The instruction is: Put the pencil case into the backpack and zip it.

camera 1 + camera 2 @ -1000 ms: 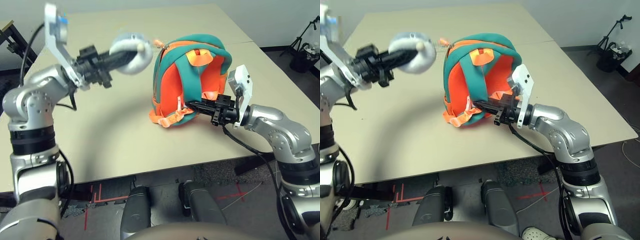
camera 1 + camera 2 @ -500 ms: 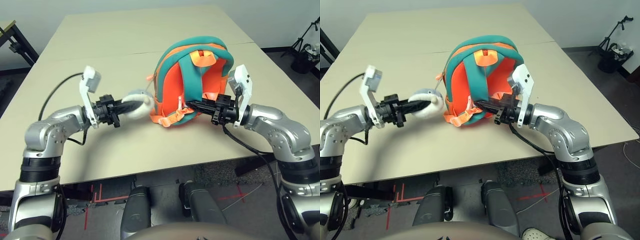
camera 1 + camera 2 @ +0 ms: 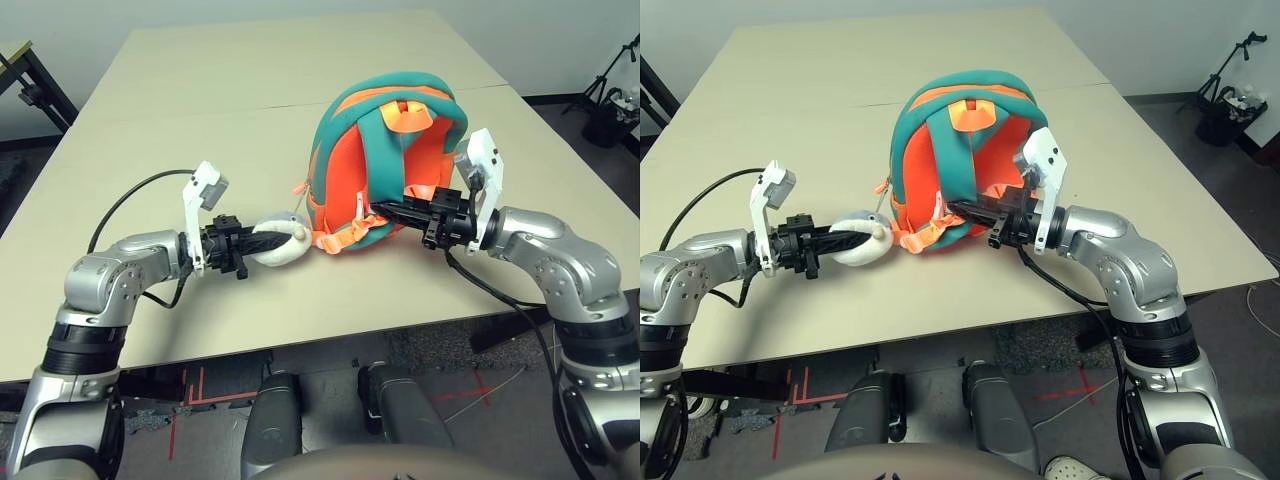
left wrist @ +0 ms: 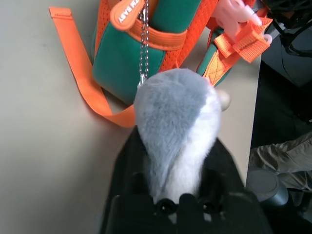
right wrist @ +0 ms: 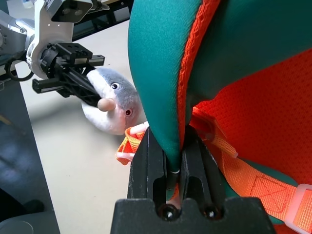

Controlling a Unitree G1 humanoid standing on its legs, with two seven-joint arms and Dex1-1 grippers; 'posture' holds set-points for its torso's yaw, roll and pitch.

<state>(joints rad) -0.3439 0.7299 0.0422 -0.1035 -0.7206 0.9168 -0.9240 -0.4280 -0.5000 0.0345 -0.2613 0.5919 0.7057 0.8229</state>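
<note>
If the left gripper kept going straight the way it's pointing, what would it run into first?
The grey-and-white plush animal already sits between the left gripper's fingers, so that comes first. Beyond it, the line probably meets the backpack's lower edge and orange straps, though depth is hard to judge.

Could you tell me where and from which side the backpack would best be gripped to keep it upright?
Probably the teal shoulder strap on the backpack, from the robot's right side. The strap is a thin padded band standing edge-on there, so two fingers can pinch it flat, as the right gripper does now. The rounded body offers no such edge.
</note>
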